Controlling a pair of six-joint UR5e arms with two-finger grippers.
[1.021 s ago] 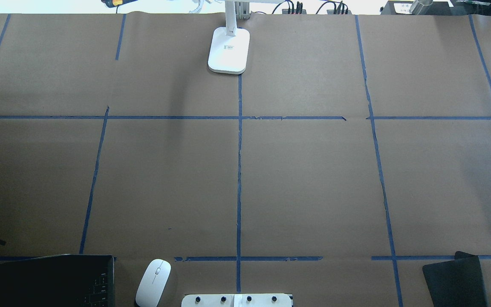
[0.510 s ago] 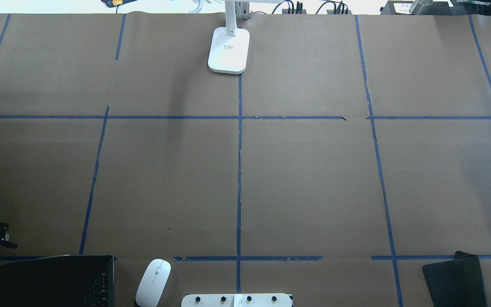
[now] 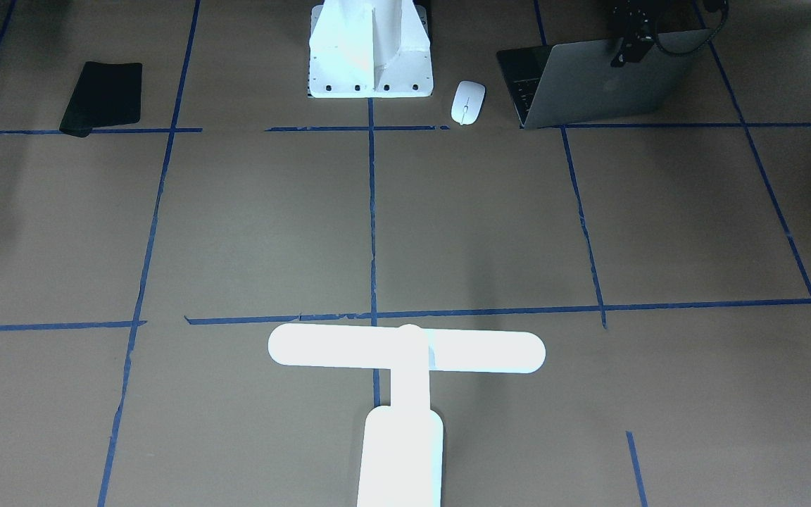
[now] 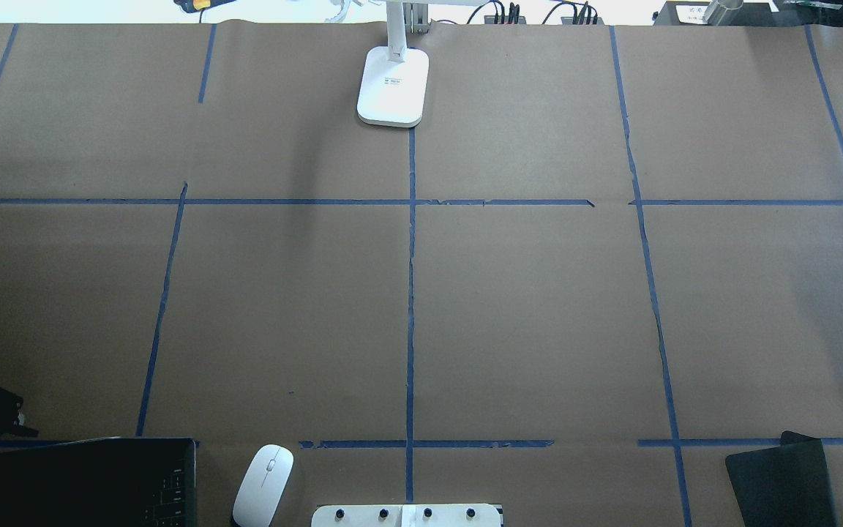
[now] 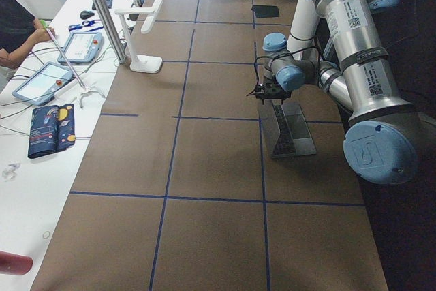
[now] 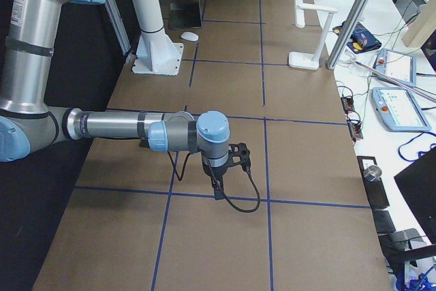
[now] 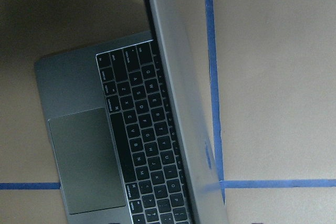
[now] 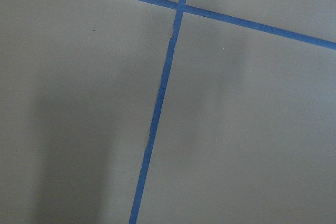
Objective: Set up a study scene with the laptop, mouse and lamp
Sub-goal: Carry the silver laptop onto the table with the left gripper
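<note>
Of three task things, only the lamp sits well apart. Seen from overhead, the laptop [image 4: 99, 483] stands open at 7 o'clock, the mouse [image 4: 263, 484] lies just beside it nearer 6, and the lamp [image 4: 392, 84] is at 12. The left gripper [image 3: 622, 51] hangs at the lid's top edge, still spread and just starting to close, not yet pinched on the lid. The right gripper [image 6: 235, 158] hovers over bare paper out toward 3 o'clock, its opening unreadable. The step looks like shifting the laptop. Take the lid squarely at mid-edge and move slowly, so the hinge does not fold and the base clears the mouse.
</note>
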